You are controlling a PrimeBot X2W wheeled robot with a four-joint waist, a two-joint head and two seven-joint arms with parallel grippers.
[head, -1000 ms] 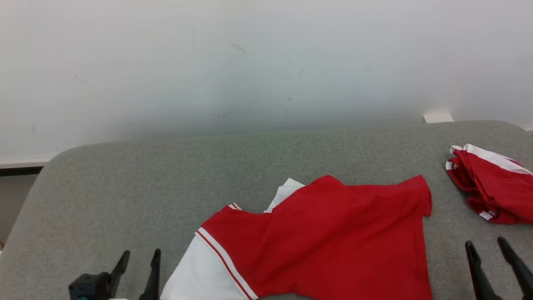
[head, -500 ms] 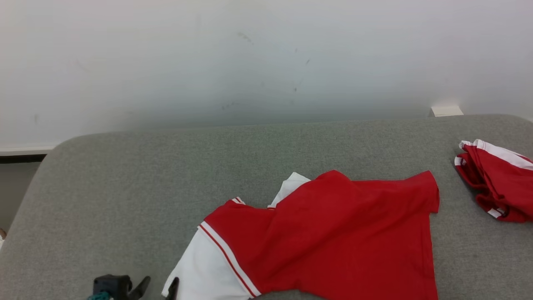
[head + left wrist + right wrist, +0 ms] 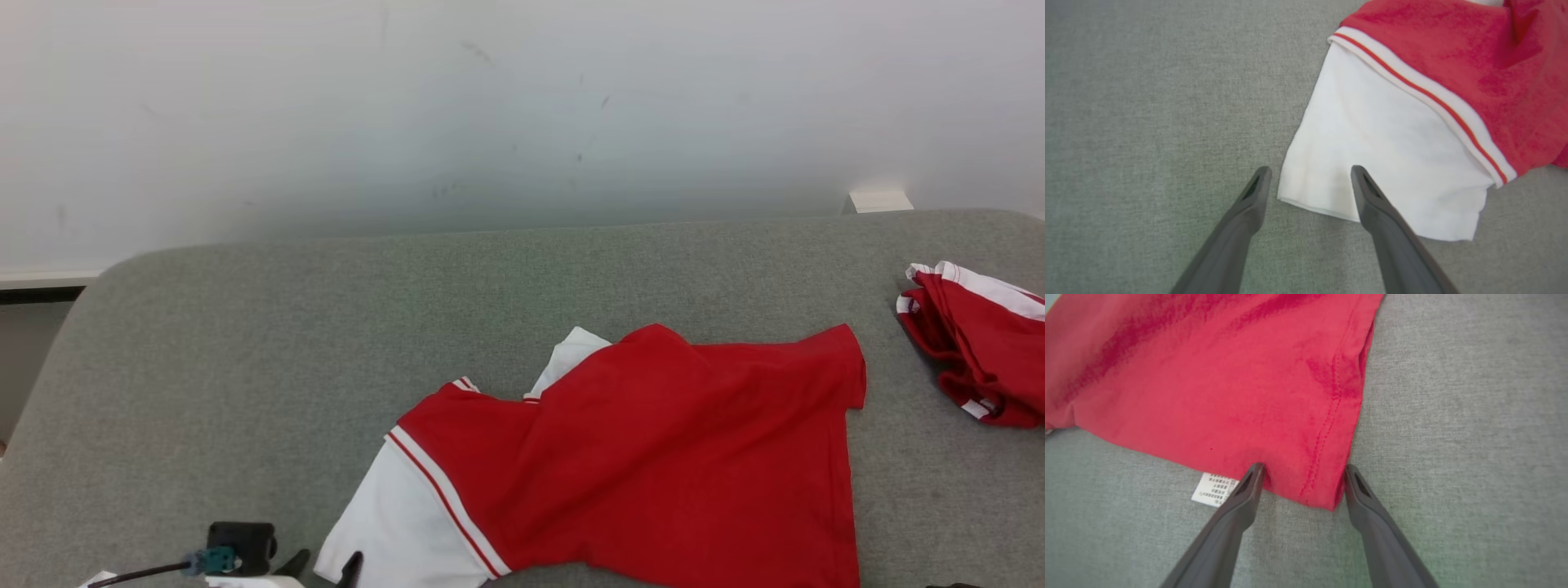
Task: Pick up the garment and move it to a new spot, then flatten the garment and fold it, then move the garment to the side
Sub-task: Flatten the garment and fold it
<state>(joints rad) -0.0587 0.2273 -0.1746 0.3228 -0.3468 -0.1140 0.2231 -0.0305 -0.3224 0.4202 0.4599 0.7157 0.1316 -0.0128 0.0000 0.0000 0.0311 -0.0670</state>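
While my left tool point(image 3: 1309, 175) hangs with fingers apart, one on each side of the white sleeve point(image 3: 1372, 134) corner, my right tool point(image 3: 1303, 468) is spread the same way around the red hem corner, beside a white label point(image 3: 1212, 489). I see the shirt point(image 3: 653, 457) lying rumpled on the grey worktop point(image 3: 286, 343), towards the near edge. A folded red top point(image 3: 971, 351) sits well apart at the right.
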